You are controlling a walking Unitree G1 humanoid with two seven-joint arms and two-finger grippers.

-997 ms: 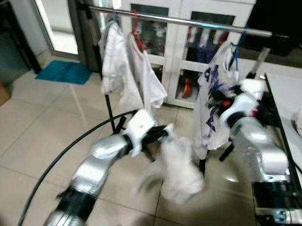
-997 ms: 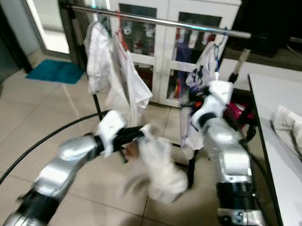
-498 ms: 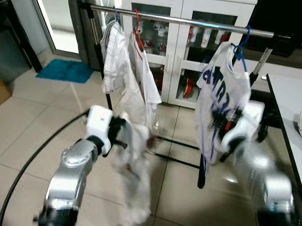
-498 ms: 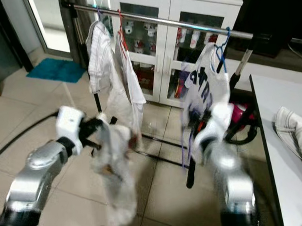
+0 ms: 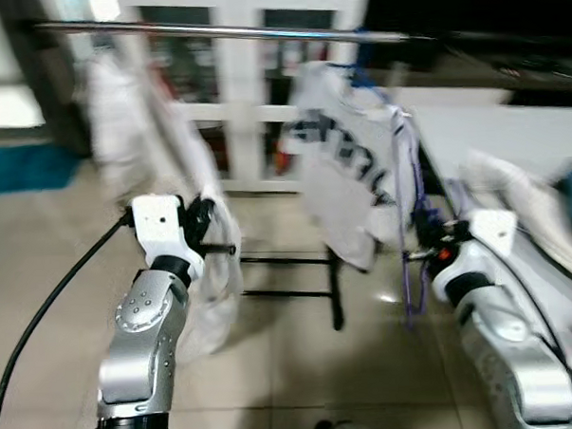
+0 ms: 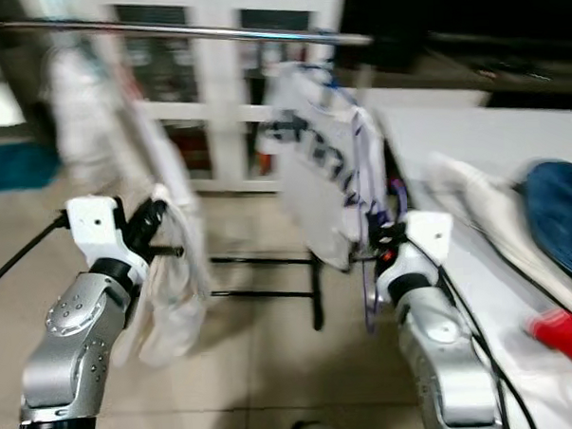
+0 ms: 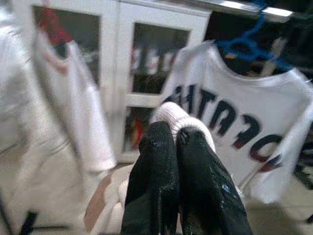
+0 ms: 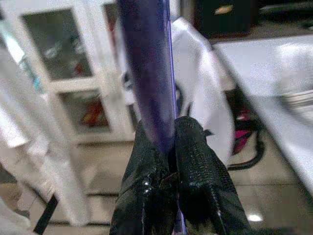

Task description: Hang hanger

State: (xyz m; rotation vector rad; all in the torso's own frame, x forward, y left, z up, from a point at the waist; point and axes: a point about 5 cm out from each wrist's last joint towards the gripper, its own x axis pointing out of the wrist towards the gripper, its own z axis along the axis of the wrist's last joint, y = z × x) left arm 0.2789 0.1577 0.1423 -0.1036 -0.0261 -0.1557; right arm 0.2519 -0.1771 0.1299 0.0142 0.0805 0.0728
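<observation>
A white glass-door cabinet (image 5: 233,93) stands behind the clothes rail (image 5: 212,31) on the tiled floor (image 5: 302,366). The left gripper (image 7: 171,142) grasps a white garment (image 5: 213,284); the right gripper (image 8: 168,147) pinches the purple hanger (image 8: 146,68) below the rail's right end.

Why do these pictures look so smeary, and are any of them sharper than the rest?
Both eye views are motion-blurred: the rail and hanging white garment streak sideways. The left wrist view shows its black fingers crisply, the cabinet behind soft. In the right wrist view, the purple hanger close to the lens is out of focus.
</observation>
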